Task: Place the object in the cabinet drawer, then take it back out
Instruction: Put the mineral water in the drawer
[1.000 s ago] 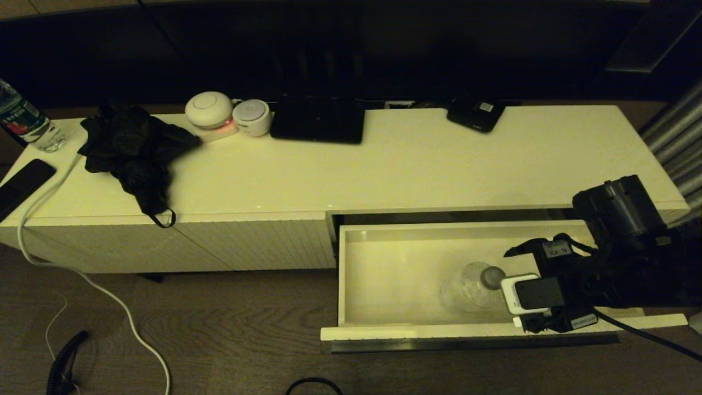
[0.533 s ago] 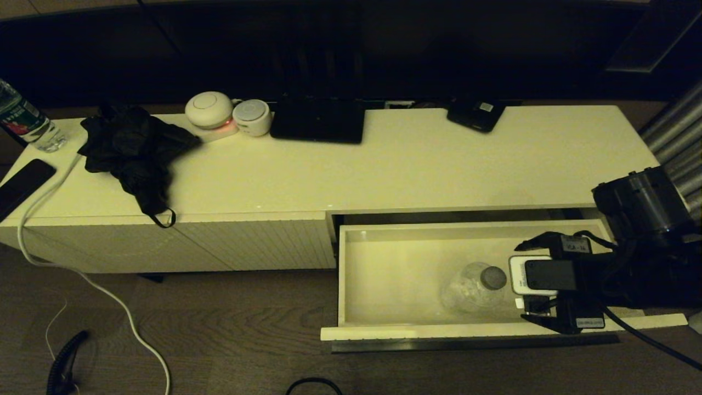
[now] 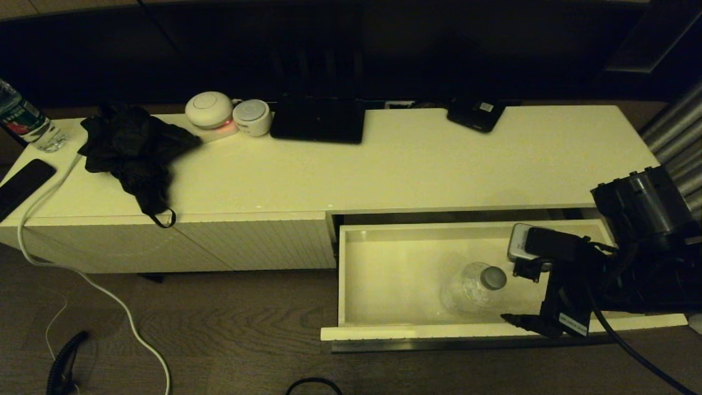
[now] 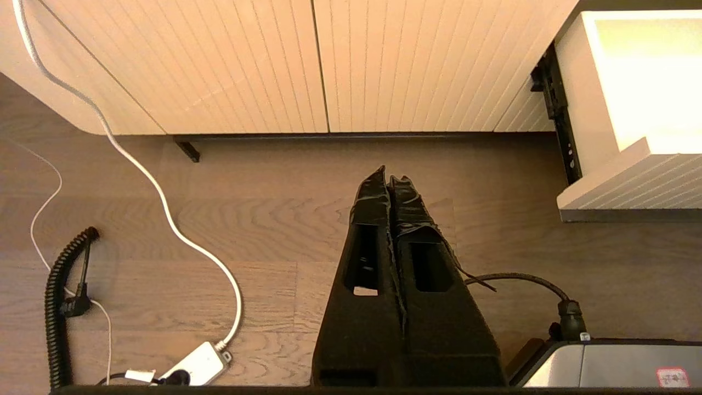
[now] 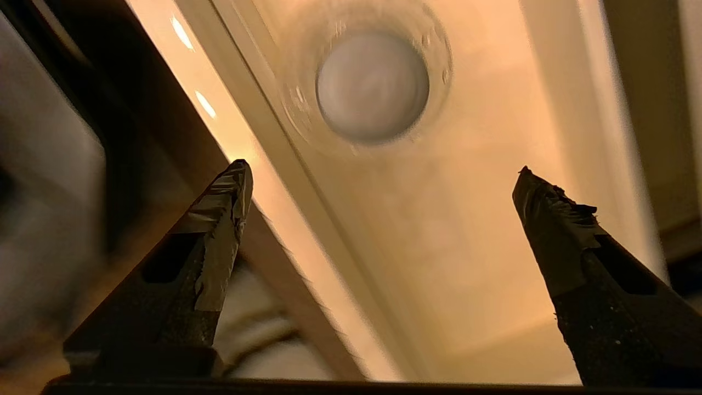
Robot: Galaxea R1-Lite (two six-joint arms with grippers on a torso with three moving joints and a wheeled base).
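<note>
Clear plastic bottle (image 3: 476, 288) stands in the open drawer (image 3: 384, 274); right gripper (image 3: 521, 291) spread wide beside its cap, holding nothing. Prob. regrasp next: centre fingers round the neck before closing

We counted two bottles: one clear bottle (image 3: 474, 288) standing in the drawer (image 3: 384, 274), and one with a green-and-red label (image 3: 24, 123) at the far left of the bench (image 3: 417, 164). There was one open drawer. We saw two round white devices (image 3: 209, 109) side by side at the back of the bench, two flat dark boxes, one large (image 3: 318, 120) and one small (image 3: 476, 115), one black cloth (image 3: 134, 148) and one dark phone (image 3: 22, 184). On the floor we counted two white cables (image 3: 82, 274) and one coiled black cord (image 3: 63, 365). Two grippers showed, the right gripper (image 3: 521, 291) and the left gripper (image 4: 390, 178), each with two fingers.
</note>
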